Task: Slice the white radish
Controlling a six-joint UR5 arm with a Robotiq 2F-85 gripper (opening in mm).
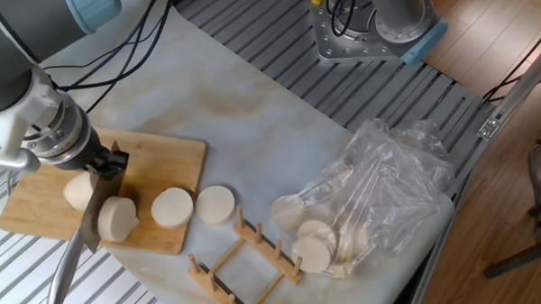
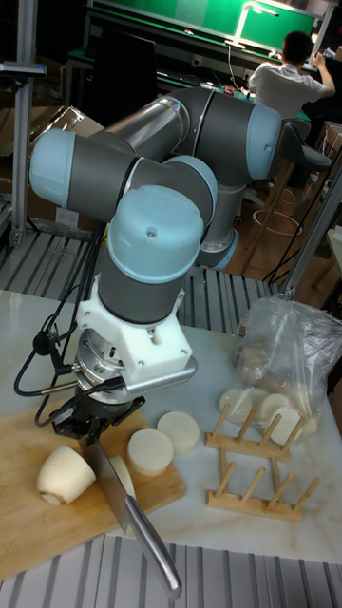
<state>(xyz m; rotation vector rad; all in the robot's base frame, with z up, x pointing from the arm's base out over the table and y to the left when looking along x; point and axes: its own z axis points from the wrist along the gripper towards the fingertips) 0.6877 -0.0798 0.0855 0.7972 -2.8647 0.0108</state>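
Note:
The white radish (image 1: pixel 77 190) (image 2: pixel 64 473), a short cream stump with a rounded end, lies on the left part of the bamboo cutting board (image 1: pixel 167 153) (image 2: pixel 52 527). My gripper (image 1: pixel 109 161) (image 2: pixel 90 420) hovers just above it, shut on a steel knife (image 1: pixel 89 220) (image 2: pixel 112 484). The blade points down between the stump and a freshly cut disc (image 1: pixel 117 217) (image 2: pixel 123 472). The knife's metal handle (image 1: pixel 61 280) (image 2: pixel 157 553) hangs past the board's front edge. Another disc (image 1: pixel 172 206) (image 2: pixel 150 450) rests on the board's right edge, and a further one (image 1: pixel 215 204) (image 2: pixel 178 429) lies on the marble beside it.
A wooden peg rack (image 1: pixel 244 259) (image 2: pixel 256 465) lies right of the discs near the front edge. A crumpled clear plastic bag (image 1: pixel 387 183) (image 2: pixel 290 361) holding pale round slices sits further right. The arm's base mount (image 1: pixel 365 29) stands at the back, with cables (image 1: pixel 121 47) trailing over the table.

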